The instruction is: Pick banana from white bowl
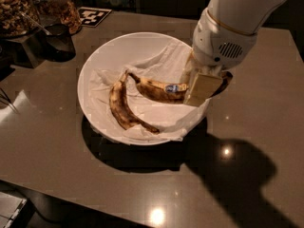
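Note:
The banana (159, 90), yellow-brown with a small blue sticker, lies across the right half of the white bowl (97, 56), which is lined with crumpled paper towel. My gripper (205, 90) hangs from the white arm over the bowl's right rim. It is shut on the banana's plump dark end, which sticks out to the right of the tan finger (200, 87). The banana's stem end points left towards the bowl's middle. A second, thinner brown banana (121, 107) with no sticker lies to its left in the bowl.
The bowl stands on a brown table (247, 175). Jars of nuts (16, 6) and a dark container (57, 41) stand at the back left, with a black-and-white tag (93, 16) to their right. The table's front edge runs across the bottom left.

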